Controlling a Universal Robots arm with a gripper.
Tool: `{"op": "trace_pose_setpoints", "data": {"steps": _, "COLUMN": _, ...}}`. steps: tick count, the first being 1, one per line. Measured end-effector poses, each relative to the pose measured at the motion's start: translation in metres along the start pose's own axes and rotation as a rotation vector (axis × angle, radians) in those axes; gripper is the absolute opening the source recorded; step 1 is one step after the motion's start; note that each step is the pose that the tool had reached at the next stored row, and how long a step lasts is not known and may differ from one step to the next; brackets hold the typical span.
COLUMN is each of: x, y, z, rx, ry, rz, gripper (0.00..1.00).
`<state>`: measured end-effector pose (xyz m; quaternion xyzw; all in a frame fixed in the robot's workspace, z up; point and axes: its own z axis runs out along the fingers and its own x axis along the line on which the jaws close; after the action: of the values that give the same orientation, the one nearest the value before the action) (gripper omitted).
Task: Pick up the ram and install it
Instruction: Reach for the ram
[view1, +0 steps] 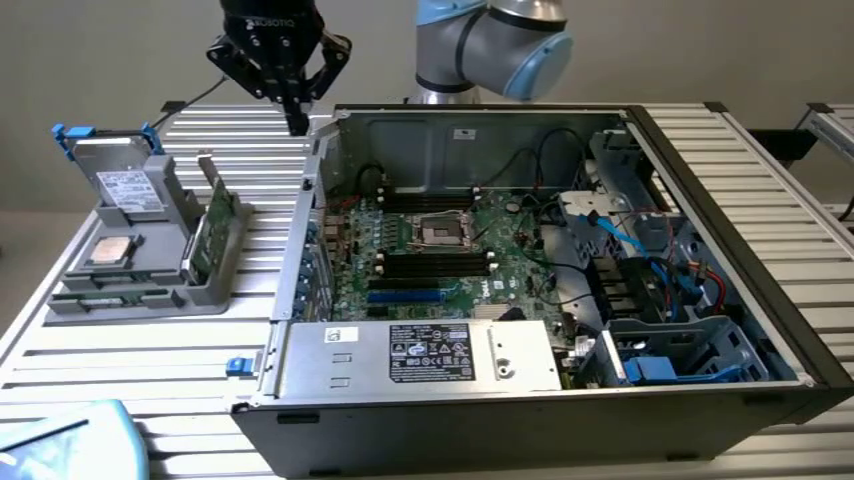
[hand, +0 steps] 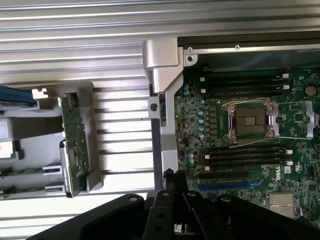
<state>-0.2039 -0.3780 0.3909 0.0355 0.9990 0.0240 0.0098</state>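
From the exterior view we look down obliquely, from well back, on the open black metal computer case (view1: 534, 440). Our wrist view looks straight down, nearer. Both share its green motherboard (hand: 300, 115).

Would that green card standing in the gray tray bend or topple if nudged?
Probably stiff: the green card is a flat circuit board. Thin, so likely light. Standing on edge in the tray, it might tip sideways.
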Motion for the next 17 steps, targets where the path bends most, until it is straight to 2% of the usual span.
{"op": "trace_pose_setpoints", "data": {"steps": 8, "x": 0.037, "y": 0.0060, "z": 0.0014, "rx": 0.0000, "ry": 0.0001, "rz": 0.000, "gripper": 0.11}}
{"op": "trace_pose_setpoints", "data": {"steps": 17, "x": 0.078, "y": 0.0071, "z": 0.0034, "rx": -0.0001, "ry": 0.0000, "rz": 0.000, "gripper": 0.11}}
